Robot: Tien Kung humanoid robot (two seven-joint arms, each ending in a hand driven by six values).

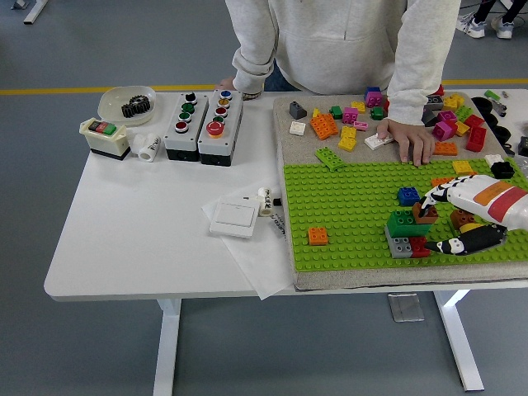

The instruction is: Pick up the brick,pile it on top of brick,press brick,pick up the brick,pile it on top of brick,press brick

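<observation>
White table (140, 239) first, and we read it from the left: a shallow bowl with a black gear (134, 106) in it, a cream switch box (105, 137) with a red and a green button, a small white cylinder (149, 147), then two grey button boxes (204, 125) side by side. Nearer us, on a sheet of paper, lies a white wall switch (233, 219) with a small labelled tube just beside it.

Further right we see the green baseplate (346, 206) resting on a grey mat. An orange brick (318, 236) stands alone on its left part, and a blue brick (407, 195) sits near the middle. On the mat beyond the plate a heap of loose bricks (346, 124) lies scattered in orange, yellow, pink and green.

A person in a light sweatshirt stands at the far side; the person's hand (410, 139) rests flat on the mat among the loose bricks, holding nothing we can make out.

At the right, a green brick (406, 223) sits on top of the back part of a grey brick (401, 246) and a red one, which stand on the plate. A brown brick (426, 214) rests on the green brick's right end. The robot's right hand (470, 213) reaches in from the right, its upper fingertips (431, 196) touching the brown brick from above, the thumb stretched low in front; we cannot tell whether it grips or only presses.
</observation>
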